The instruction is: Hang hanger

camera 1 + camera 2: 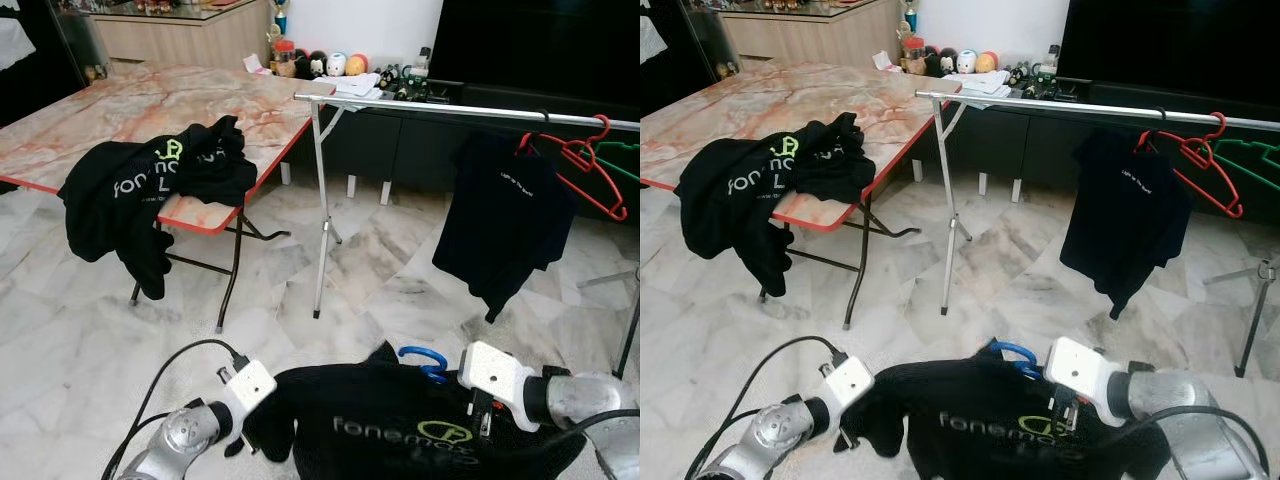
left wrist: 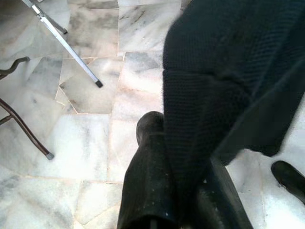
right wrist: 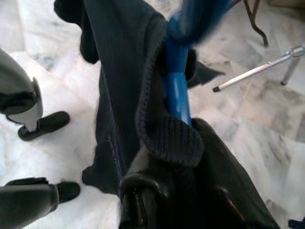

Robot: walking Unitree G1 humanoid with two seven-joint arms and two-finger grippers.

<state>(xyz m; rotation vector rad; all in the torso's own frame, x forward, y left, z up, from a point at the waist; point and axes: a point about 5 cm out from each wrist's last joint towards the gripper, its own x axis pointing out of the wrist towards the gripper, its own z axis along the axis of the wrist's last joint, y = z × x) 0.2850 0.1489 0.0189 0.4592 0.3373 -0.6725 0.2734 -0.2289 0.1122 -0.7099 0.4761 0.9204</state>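
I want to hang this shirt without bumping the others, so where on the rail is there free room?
The rail is bare from its left leg to the hanging black shirt. Its right end is crowded: that shirt, a red hanger and a green hanger. The right gripper holds the blue hanger inside the held shirt; the left gripper pinches its fabric.

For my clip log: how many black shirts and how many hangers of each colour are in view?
Black shirts: 3 — table shirt, rail shirt, held shirt gripped by the left hand and right hand.
Blue hangers: 1 — blue hanger inside the held shirt.
Red hangers: 1 — red hanger.
Green hangers: 1 — green hanger.
Black hangers: 1 — black hanger holding the rail shirt.
Total: 7
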